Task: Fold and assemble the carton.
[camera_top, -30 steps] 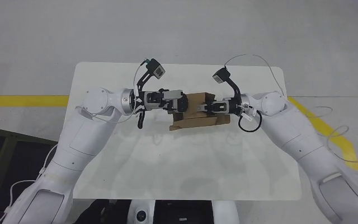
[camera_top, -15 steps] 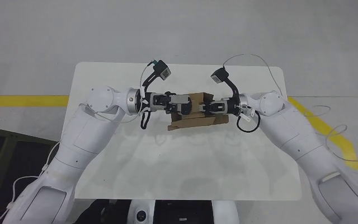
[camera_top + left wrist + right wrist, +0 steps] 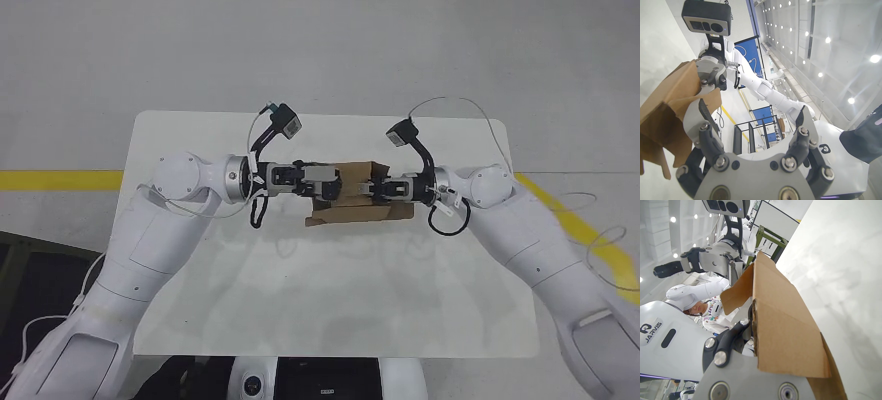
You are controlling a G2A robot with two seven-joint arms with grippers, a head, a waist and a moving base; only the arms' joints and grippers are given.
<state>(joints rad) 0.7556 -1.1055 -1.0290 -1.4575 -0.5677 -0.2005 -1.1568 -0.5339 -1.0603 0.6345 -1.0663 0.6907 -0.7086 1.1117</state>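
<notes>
A brown cardboard carton, partly folded with loose flaps, is held well above the white table between both arms. My right gripper is shut on the carton's right-hand panel; one dark finger shows along the panel's edge and the rest is hidden behind cardboard. My left gripper is open at the carton's left end. One of its fingers rests against a flap, and the other finger stands free in the air.
The table's left and right edges lie beyond each arm. A yellow floor line runs along both sides of the table.
My left gripper has stayed at the carton's left end. The carton has shifted slightly right and toward the far side, and its lower flap has drawn in.
</notes>
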